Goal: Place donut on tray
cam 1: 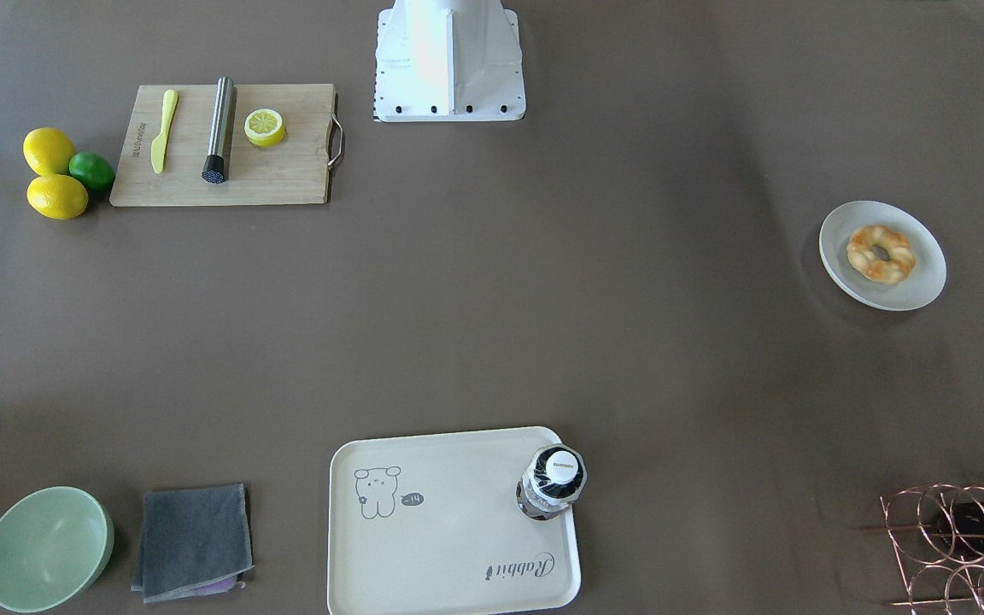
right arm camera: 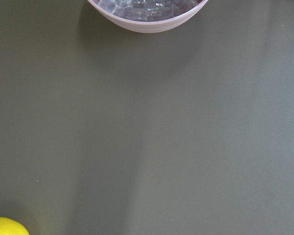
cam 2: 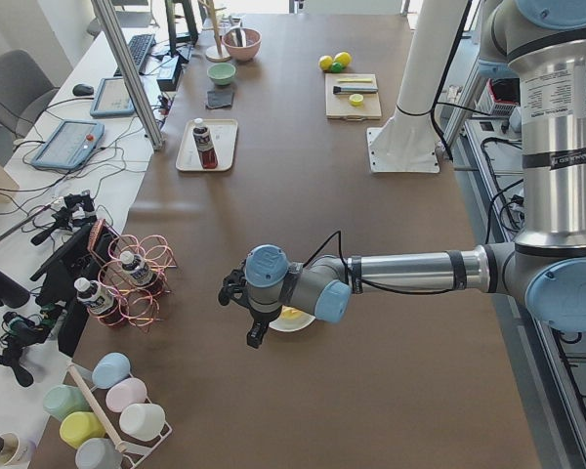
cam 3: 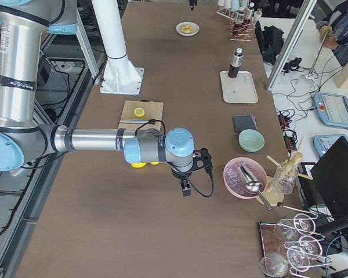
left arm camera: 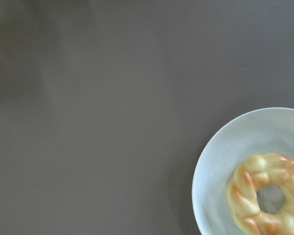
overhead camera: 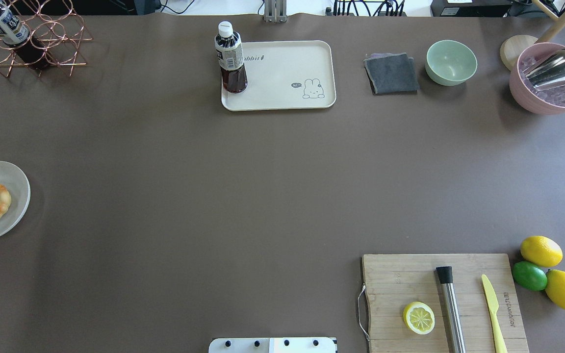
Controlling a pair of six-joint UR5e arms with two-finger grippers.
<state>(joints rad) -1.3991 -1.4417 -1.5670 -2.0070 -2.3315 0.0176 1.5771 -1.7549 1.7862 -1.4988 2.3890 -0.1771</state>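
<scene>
Donut [cam 1: 881,254] on round plate [cam 1: 919,290]; bottle [cam 1: 553,483] occupies tray [cam 1: 424,555] corner. Golden twisted ring, orange-brown patches. Left end effector [cam 2: 254,327], right end effector [cam 3: 185,186]: holding nothing.

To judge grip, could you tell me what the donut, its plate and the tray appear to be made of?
The donut looks evenly glossy, likely moulded plastic or foam, though possibly real pastry. The plate is matte off-white, probably ceramic or melamine. The tray is matte cream with a printed drawing, probably plastic or fibre composite.
</scene>
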